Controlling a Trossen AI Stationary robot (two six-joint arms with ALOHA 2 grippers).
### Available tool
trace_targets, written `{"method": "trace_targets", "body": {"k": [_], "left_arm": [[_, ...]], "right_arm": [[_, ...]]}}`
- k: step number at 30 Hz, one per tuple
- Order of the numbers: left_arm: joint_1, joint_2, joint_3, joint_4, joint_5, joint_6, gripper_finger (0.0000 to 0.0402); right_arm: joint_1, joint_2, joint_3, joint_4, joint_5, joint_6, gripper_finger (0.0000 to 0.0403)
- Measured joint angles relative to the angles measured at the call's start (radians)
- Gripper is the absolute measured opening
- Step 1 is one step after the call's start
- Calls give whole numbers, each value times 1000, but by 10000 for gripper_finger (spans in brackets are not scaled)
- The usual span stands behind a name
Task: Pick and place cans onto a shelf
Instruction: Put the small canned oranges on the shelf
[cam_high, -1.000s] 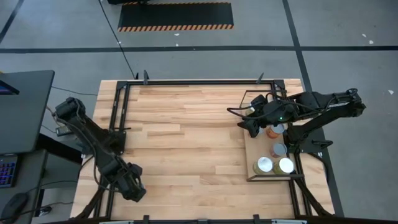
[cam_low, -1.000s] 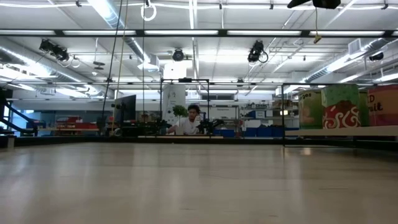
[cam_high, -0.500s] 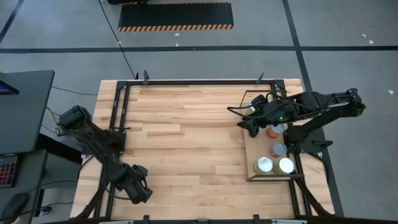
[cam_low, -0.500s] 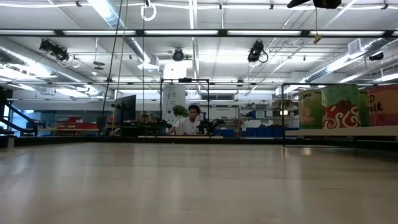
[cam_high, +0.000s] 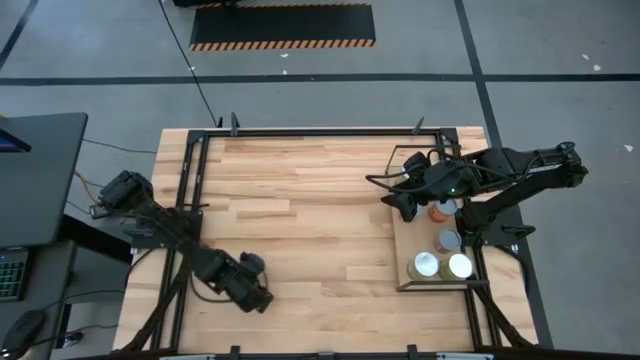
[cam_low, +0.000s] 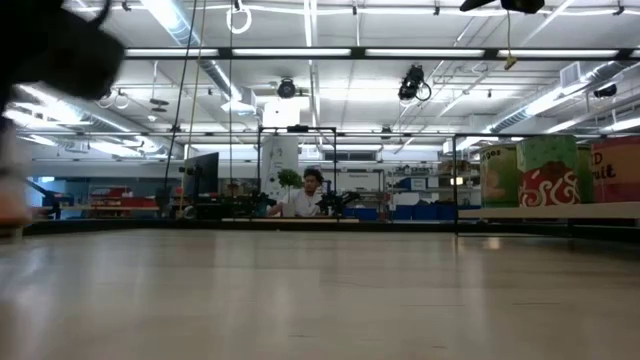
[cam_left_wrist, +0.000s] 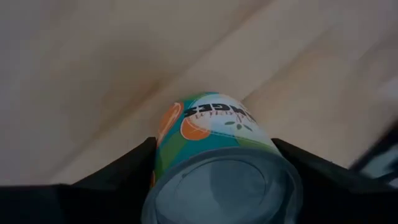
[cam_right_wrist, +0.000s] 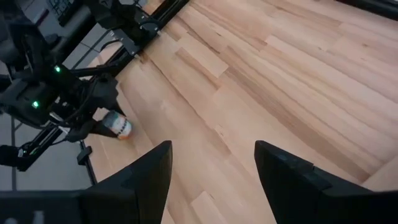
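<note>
The shelf (cam_high: 402, 268) lies at the table's (cam_high: 300, 200) right edge, cans (cam_high: 427, 265) standing on its near end.

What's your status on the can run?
Left gripper holding orange-label can over the table. Right gripper open, empty, by the shelf. Path clear.

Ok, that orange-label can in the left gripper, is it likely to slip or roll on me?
The can sits between the left gripper's fingers, held by its curved wall, so it could twist. Its label looks glossy, so probably a bit slippery. Being round, it would likely roll if set down sideways on the table.
</note>
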Motion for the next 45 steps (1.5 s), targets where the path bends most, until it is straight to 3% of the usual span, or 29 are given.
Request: {"method": "trace_targets", "body": {"k": [7, 14, 19, 28, 45], "left_arm": [[203, 13, 166, 27, -152, 342, 289], [352, 101, 400, 52, -172, 700, 288], [403, 230, 583, 54, -124, 874, 288], [434, 468, 783, -97, -70, 978, 288], [459, 587, 783, -74, -64, 1071, 288]], "right_arm": [[81, 0, 0, 0, 0, -6, 235], [194, -1, 0, -11, 10, 2, 235], [277, 0, 0, -76, 16, 7, 235], [364, 0, 0, -105, 42, 63, 235], [366, 24, -28, -85, 75, 56, 235]]}}
